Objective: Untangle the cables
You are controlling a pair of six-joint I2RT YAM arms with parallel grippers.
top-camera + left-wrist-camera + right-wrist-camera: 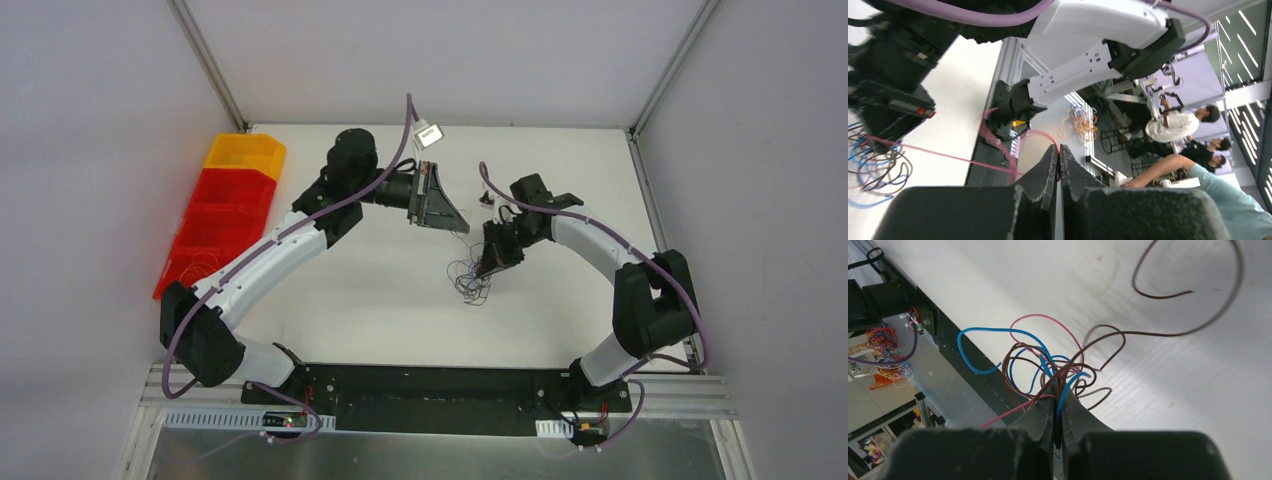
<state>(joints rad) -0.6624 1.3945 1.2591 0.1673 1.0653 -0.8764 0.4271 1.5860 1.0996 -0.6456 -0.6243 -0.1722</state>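
While anchoring the cables [1045, 362] in the clenched right gripper [1057, 395], holds a pink strand [948, 156] taut toward eleven o'clock in the clamped left gripper [1058, 150], probably to slide it free.

Top external camera is looking steeply down from behind the arm bases, covering the whole table [360, 300]. Wrist cameras are looking closely past the left gripper [1058, 150] (view rolled sideways) and right gripper [1058, 392]; all are sharing the cables [1050, 371].
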